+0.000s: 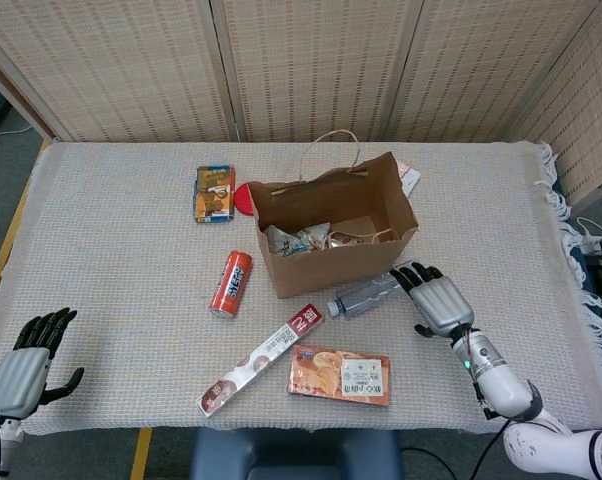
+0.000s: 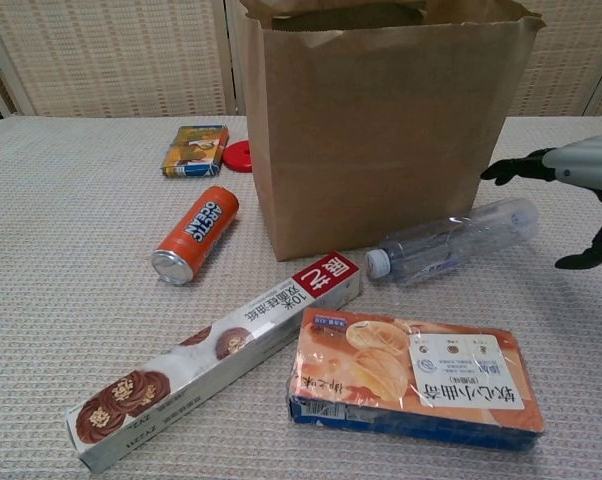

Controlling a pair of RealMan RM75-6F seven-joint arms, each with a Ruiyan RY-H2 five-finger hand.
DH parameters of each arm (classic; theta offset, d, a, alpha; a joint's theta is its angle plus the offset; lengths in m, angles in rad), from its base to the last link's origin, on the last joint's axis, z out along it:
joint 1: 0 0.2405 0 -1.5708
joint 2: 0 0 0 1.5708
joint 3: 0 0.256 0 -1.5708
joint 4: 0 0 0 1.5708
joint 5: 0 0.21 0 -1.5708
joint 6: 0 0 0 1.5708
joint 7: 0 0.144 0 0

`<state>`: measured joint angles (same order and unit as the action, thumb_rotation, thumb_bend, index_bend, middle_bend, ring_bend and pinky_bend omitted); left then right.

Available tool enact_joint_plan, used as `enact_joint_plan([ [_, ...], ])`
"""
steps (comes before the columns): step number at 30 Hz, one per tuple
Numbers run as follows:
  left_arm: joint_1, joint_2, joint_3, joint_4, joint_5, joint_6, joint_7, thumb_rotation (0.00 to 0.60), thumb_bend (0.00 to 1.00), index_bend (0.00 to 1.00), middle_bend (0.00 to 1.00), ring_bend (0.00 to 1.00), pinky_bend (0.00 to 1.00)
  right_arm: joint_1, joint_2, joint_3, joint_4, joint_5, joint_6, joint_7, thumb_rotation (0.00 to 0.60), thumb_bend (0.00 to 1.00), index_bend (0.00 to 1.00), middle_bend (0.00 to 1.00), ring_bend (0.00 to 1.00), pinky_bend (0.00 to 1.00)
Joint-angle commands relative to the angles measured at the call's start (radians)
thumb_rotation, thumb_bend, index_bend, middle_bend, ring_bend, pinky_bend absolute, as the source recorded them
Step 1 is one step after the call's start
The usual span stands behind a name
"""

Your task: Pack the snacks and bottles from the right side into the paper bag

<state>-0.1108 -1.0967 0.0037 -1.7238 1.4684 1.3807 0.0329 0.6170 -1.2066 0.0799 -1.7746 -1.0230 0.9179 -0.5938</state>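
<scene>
The clear plastic bottle (image 1: 376, 288) lay on its side against the paper bag's (image 1: 331, 255) front, its base under the right hand (image 1: 436, 302), whose fingers were spread wide and held nothing. It looked light, smooth and prone to roll, so its mid-body seemed the best grip. The bag already held crinkled snack wrappers (image 1: 296, 238); the left hand (image 1: 23, 362) hung open, well left of it.

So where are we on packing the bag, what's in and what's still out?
Done: a few wrapped snacks already lie inside the paper bag.
In hand: nothing held yet; the right robot hand is open above the base end of the clear bottle, which lies on the table.
Left: that bottle, the pastry pack, the long baking-paper box and the orange can are all outside.
</scene>
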Motion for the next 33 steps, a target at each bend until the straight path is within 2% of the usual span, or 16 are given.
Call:
enact_joint_plan([
  [1,0.0,0.001,0.001,-0.001,-0.001,-0.001,-0.001,0.6,0.34,0.0,0.0,0.0,0.02,0.043,-0.051,0.003,0.015,0.056,-0.005,-0.063,0.6,0.11,0.0,0.07,0.02,0.15],
  [16,0.0,0.012,0.003,-0.004,-0.006,-0.009,-0.025,0.6,0.34,0.0,0.0,0.0,0.02,0.185,-0.226,-0.026,0.109,0.32,0.016,-0.282,0.6,0.11,0.0,0.08,0.03,0.16],
  [24,-0.002,0.015,0.005,-0.001,0.003,-0.011,-0.035,0.6,0.34,0.0,0.0,0.0,0.02,0.218,-0.273,-0.056,0.129,0.369,0.046,-0.326,0.6,0.11,0.01,0.09,0.07,0.19],
  [27,-0.002,0.017,0.006,-0.002,0.003,-0.012,-0.037,0.6,0.34,0.0,0.0,0.0,0.02,0.222,-0.275,-0.066,0.12,0.376,0.052,-0.326,0.6,0.11,0.06,0.16,0.16,0.25],
  [31,-0.003,0.018,0.008,-0.004,0.004,-0.015,-0.039,0.6,0.34,0.0,0.0,0.0,0.02,0.221,-0.288,-0.087,0.129,0.35,0.079,-0.331,0.6,0.11,0.12,0.22,0.22,0.34],
  [33,-0.003,0.018,0.008,-0.005,0.004,-0.014,-0.037,0.6,0.34,0.0,0.0,0.0,0.02,0.216,-0.301,-0.093,0.14,0.332,0.098,-0.331,0.6,0.14,0.23,0.32,0.33,0.46],
])
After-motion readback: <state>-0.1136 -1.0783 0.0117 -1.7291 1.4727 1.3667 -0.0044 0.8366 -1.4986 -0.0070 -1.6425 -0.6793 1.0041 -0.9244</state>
